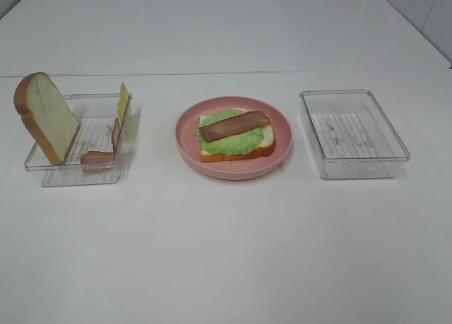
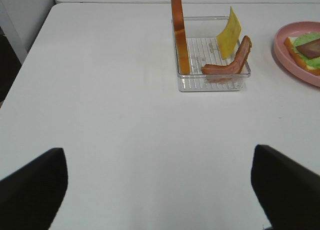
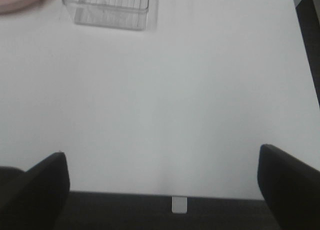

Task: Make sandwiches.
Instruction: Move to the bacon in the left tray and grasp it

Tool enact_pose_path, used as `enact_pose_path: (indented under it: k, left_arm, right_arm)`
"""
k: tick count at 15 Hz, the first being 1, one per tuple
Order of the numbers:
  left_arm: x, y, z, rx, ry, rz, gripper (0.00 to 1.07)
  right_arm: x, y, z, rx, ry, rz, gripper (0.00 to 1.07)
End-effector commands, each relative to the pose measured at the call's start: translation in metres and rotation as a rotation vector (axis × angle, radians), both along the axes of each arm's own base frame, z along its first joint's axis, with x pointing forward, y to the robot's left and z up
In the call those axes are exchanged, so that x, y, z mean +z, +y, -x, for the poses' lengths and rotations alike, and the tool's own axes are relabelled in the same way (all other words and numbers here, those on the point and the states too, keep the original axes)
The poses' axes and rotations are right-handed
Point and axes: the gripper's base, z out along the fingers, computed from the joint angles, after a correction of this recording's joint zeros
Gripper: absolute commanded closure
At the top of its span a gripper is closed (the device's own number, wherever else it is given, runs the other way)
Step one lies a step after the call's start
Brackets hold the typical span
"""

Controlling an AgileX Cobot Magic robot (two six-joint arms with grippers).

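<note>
A partial sandwich (image 1: 236, 135) lies on a round pink plate (image 1: 282, 154) at the table's middle: a bread slice, green lettuce and one brown bacon strip (image 1: 234, 125) on top. The sandwich also shows in the left wrist view (image 2: 306, 52). A clear tray (image 1: 99, 170) on the left holds a second bread slice (image 1: 46, 116) leaning upright, a yellow cheese slice (image 1: 123, 104) and a bacon strip (image 1: 106, 150). Neither gripper shows in the exterior high view. My left gripper (image 2: 159, 187) is open over bare table, well short of the tray (image 2: 212, 82). My right gripper (image 3: 162, 187) is open near the table's front edge.
An empty clear tray (image 1: 353, 133) stands right of the plate; it also shows in the right wrist view (image 3: 110, 7). The table's front edge (image 3: 170, 194) lies under the right gripper. The table's left edge (image 2: 27, 54) shows in the left wrist view.
</note>
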Motion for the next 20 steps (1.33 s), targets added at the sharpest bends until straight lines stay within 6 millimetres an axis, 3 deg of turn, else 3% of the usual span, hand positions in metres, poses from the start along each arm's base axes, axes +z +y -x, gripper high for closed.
enact_pose_path:
  k: [1,5,20]
  left_arm:
    - [0.000,-0.001,0.002,-0.005,-0.019,0.003,0.15]
    - [0.000,-0.001,0.002,-0.005,-0.019,0.003,0.15]
    - [0.000,-0.001,0.002,-0.005,-0.019,0.001,0.15]
  right_arm:
    - [-0.001,0.000,0.010,-0.030,-0.138,-0.029,0.08]
    - [-0.024,0.004,0.016,-0.050,-0.171,-0.071,0.08]
    - [-0.025,0.006,0.019,-0.025,-0.186,-0.061,0.08]
